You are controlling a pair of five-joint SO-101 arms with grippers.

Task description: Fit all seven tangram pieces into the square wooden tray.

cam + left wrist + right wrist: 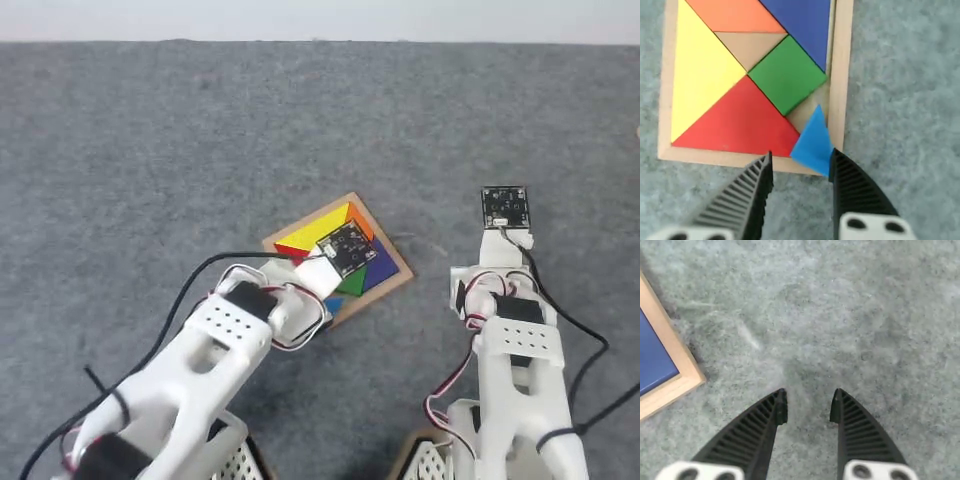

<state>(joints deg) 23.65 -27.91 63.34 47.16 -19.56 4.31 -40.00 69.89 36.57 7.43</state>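
The square wooden tray (839, 75) holds a yellow triangle (700, 80), a red triangle (740, 122), an orange piece (735, 15), a dark blue piece (802, 20) and a green square (787, 75). A small light-blue triangle (812, 142) lies tilted across the tray's near rim, touching one finger (840, 170) of my open left gripper (801, 155). A bare wooden triangle (745, 47) shows between the pieces. In the high view the left arm (235, 320) reaches over the tray (330, 205). My right gripper (809, 392) hangs open over bare carpet beside the tray's corner (675, 377).
Grey carpet covers the whole table. The right arm (510, 335) stands to the right of the tray with open carpet around it. Cables run along both arms.
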